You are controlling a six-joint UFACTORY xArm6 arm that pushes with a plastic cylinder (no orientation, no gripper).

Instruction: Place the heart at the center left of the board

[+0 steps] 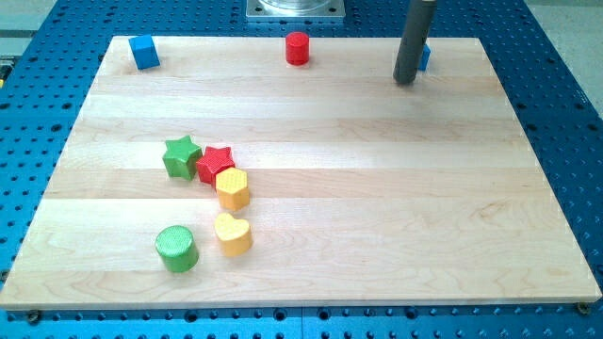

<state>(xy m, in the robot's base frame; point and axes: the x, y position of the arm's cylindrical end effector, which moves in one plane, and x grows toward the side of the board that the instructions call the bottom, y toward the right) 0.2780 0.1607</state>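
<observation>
The yellow heart (233,234) lies at the lower left of the wooden board (377,188), just right of a green cylinder (176,249) and below a yellow hexagon (232,188). My tip (405,81) is at the view's top right, far from the heart, right next to a blue block (425,57) that the rod mostly hides.
A green star (182,156) and a red star (216,163) touch each other above the yellow hexagon. A blue cube (144,52) sits at the top left corner. A red cylinder (298,48) stands at the top middle.
</observation>
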